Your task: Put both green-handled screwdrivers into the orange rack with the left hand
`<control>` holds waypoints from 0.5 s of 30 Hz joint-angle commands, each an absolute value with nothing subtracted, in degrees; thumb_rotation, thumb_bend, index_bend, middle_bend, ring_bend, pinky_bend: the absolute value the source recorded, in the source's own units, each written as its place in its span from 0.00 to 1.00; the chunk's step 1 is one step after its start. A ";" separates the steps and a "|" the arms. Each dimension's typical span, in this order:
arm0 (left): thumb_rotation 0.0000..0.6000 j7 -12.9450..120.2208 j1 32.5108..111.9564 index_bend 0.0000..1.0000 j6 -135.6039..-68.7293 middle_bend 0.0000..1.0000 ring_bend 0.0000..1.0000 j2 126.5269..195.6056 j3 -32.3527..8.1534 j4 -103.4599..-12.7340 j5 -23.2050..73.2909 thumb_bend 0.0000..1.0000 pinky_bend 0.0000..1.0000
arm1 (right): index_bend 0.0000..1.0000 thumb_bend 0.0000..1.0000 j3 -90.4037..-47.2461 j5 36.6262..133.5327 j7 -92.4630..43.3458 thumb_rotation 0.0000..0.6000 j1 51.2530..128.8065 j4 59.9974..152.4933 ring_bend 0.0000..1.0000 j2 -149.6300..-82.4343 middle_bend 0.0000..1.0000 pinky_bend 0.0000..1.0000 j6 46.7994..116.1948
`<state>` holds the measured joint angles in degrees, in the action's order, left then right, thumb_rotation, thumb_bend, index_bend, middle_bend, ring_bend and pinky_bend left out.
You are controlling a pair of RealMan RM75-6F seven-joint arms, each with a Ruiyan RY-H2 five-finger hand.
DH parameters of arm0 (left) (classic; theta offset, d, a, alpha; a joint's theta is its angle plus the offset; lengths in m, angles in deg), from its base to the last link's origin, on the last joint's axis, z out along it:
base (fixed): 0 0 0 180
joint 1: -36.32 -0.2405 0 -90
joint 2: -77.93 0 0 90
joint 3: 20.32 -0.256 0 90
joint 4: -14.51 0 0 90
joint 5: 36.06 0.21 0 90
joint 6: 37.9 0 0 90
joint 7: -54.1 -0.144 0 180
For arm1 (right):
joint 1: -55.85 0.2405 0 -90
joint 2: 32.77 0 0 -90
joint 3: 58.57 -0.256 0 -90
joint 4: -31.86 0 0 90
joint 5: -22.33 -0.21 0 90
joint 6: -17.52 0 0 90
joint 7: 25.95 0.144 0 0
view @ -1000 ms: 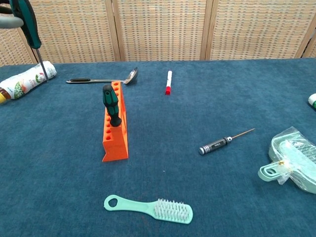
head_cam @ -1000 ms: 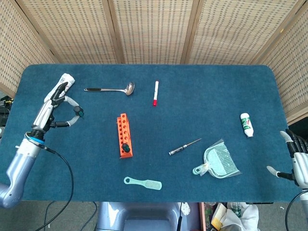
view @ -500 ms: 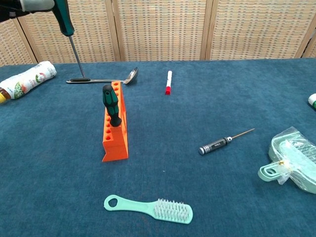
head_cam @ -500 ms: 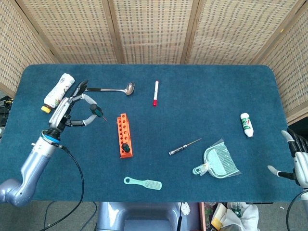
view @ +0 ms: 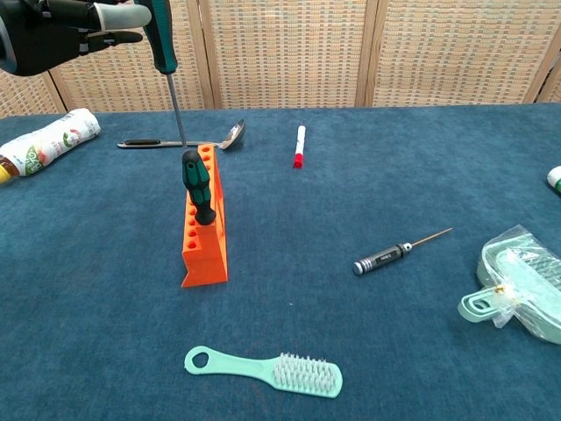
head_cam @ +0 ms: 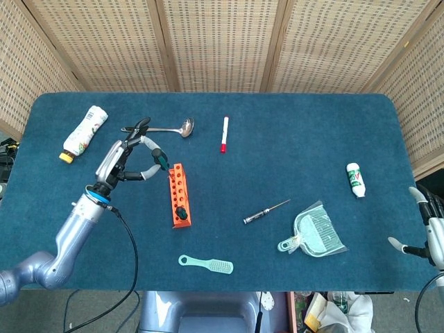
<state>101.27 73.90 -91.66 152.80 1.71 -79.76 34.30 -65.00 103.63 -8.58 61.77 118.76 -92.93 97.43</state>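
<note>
Green on its handle, one screwdriver (view: pixel 162 39) hangs upright, pinched in the left robot hand (head_cam: pixel 128 158), its shaft tip in the air just above the far end of the orange rack (view: pixel 204 224); the chest view cuts off the handle's top. To that hand's right and nearer the robot, the second green-handled screwdriver (view: pixel 196 185) stands in the rack on the blue surface (head_cam: pixel 291 139). Far to the right, the right robot hand (head_cam: pixel 430 236) is partly out of frame, fingers apart, holding nothing.

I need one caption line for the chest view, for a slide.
Left hand holds a green-handled screwdriver upright above the orange rack.
</note>
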 commanded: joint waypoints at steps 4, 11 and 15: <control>1.00 101.60 74.52 0.64 -90.75 0.00 0.00 153.85 1.57 -78.66 33.64 0.52 0.00 | 0.00 0.00 -65.03 103.58 -8.55 1.00 61.78 118.76 0.00 -92.96 0.00 0.00 97.42; 1.00 103.11 74.96 0.64 -89.88 0.00 0.00 154.52 1.50 -77.80 34.12 0.52 0.00 | 0.00 0.00 -65.09 103.23 -8.47 1.00 61.96 118.56 0.00 -92.98 0.00 0.00 96.86; 1.00 102.40 75.43 0.64 -89.71 0.00 0.00 154.85 1.33 -77.53 34.47 0.52 0.00 | 0.00 0.00 -65.15 103.14 -8.16 1.00 61.96 118.45 0.00 -92.92 0.00 0.00 96.80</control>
<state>102.61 75.28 -89.80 154.72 1.37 -77.60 34.56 -65.14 103.15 -8.17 61.96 118.46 -92.93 96.80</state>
